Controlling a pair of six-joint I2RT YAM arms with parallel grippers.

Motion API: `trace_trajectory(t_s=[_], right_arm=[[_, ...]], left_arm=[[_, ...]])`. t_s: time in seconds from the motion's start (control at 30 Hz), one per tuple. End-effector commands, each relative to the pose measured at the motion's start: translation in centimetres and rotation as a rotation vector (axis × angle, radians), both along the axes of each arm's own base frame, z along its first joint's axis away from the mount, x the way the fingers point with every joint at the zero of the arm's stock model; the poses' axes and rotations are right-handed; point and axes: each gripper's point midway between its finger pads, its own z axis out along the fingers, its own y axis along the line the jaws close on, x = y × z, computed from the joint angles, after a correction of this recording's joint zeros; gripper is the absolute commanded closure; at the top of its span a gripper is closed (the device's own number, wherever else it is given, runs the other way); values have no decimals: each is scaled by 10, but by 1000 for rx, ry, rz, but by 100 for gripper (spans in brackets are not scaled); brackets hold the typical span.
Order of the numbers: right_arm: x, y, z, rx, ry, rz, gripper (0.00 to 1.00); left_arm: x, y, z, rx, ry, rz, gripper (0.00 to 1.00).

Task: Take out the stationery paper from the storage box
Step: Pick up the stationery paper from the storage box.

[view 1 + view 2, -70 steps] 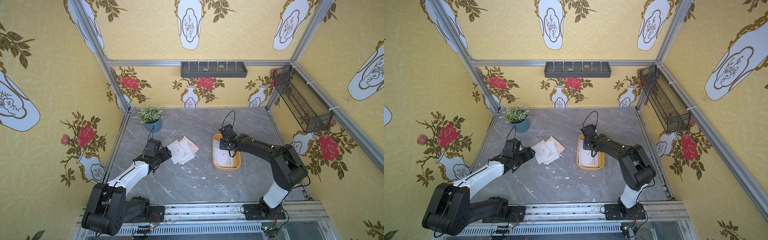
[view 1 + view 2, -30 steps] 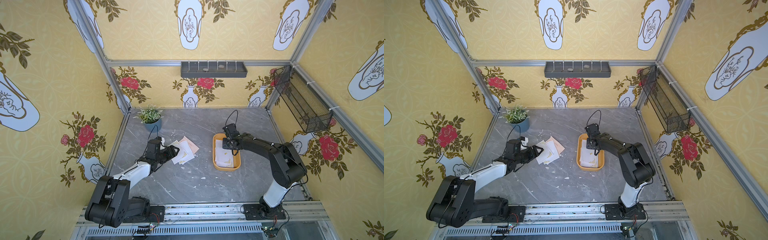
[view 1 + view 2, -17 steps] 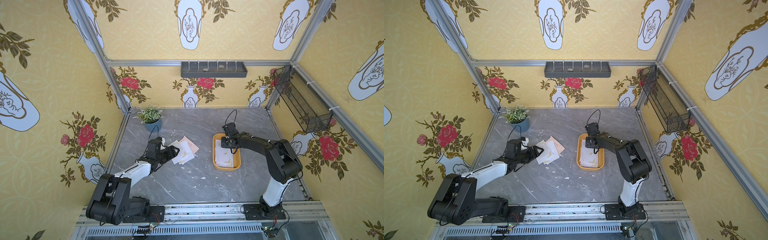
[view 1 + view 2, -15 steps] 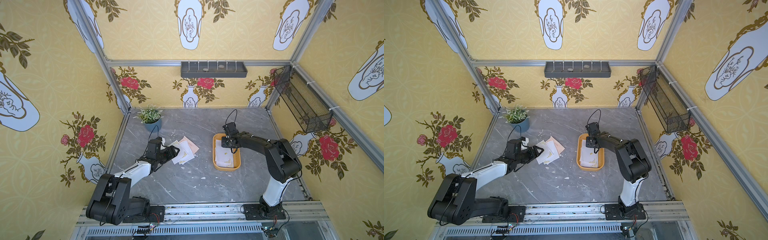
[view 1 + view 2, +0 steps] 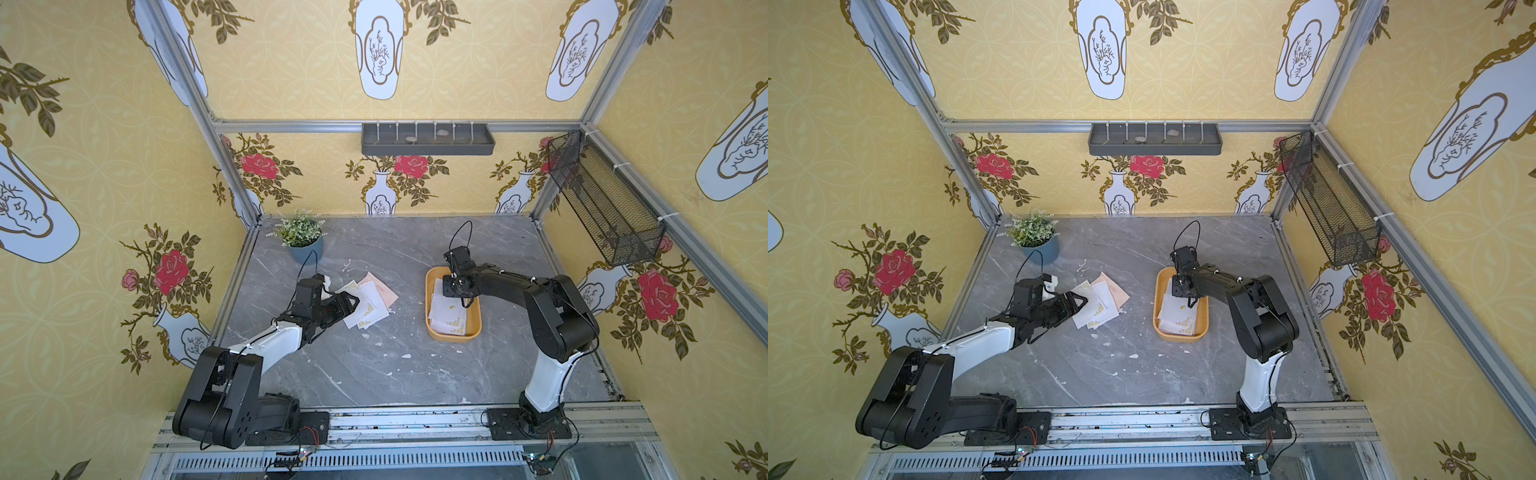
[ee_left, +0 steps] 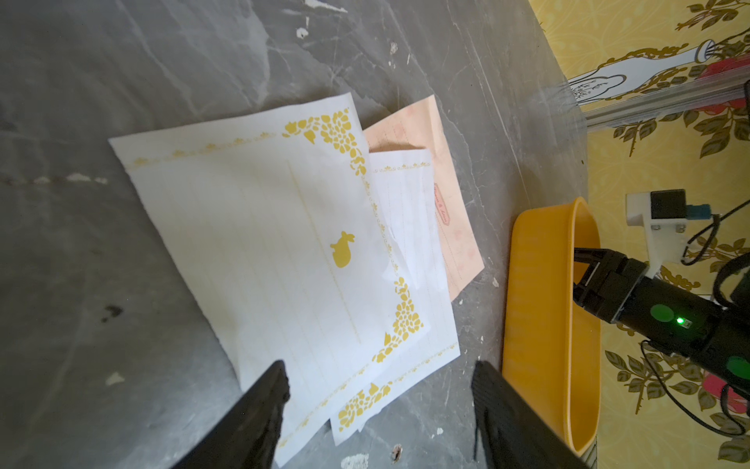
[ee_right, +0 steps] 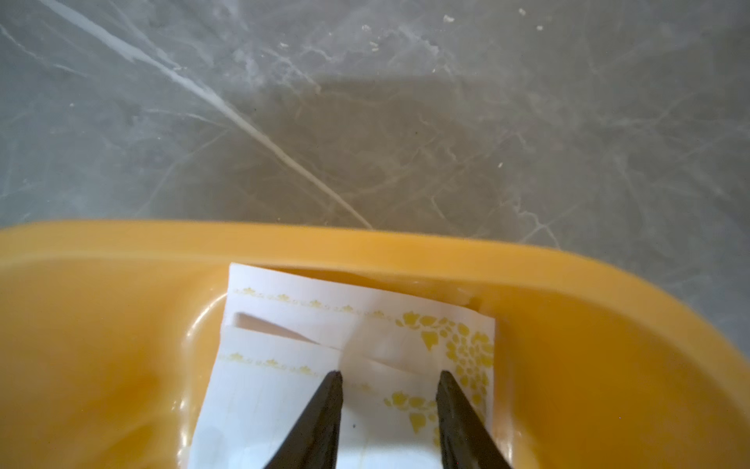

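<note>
The mustard-yellow storage box (image 5: pixel 455 337) (image 5: pixel 1179 337) lies right of centre on the grey marble table. White stationery paper (image 5: pixel 448 318) (image 7: pixel 284 398) with gold corner patterns lies inside it. My right gripper (image 5: pixel 455 291) (image 7: pixel 389 373) points down into the box's far end. It is open, and its tips rest on or just above the top sheet, which is slightly buckled between them. A loose pile of white and peach sheets (image 5: pixel 368 305) (image 6: pixel 284 243) lies on the table left of the box (image 6: pixel 535 308). My left gripper (image 5: pixel 351 300) (image 6: pixel 379 367) is open at the pile's near edge and holds nothing.
A potted plant (image 5: pixel 301 237) stands at the back left of the table. A dark grey shelf (image 5: pixel 428 139) hangs on the back wall. A black mesh basket (image 5: pixel 602 203) hangs on the right wall. Small white specks dot the marble between the arms.
The left arm has stretched forward, bringing its open gripper to the edge of the pile. The right gripper has come down a little in the box and opened wider.
</note>
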Motion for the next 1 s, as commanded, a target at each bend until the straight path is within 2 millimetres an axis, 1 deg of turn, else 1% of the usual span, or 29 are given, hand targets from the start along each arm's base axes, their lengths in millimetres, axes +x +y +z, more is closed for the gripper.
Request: trace_trajectory(t_s=[0.0,0.1,0.2,0.3,0.5,0.6,0.87,0.97], right_arm=[[1,-5,5,-34,-25,-13,59],[2,-5,8,-31,-39,-7,54],[3,-8,8,-52,-42,-18,46],[2,-11,7,-65,-34,-32,43],[-4,-15,0,-79,-10,-56,41],[-5,-15,-1,-85,-7,-56,37],[-12,-19,-16,-148,47,-83,30],[-17,-21,-24,-160,71,-97,29]], left_arm=[[1,-1,-2,3,-1,-11,27],[1,-2,-3,1,2,-12,27],[1,-2,-3,0,2,-13,27],[1,-1,-3,2,3,-13,27],[1,-2,-4,2,6,-13,27],[2,-2,-4,1,6,-15,27],[3,-3,-7,-1,12,-19,28],[3,-3,-7,0,13,-19,28]])
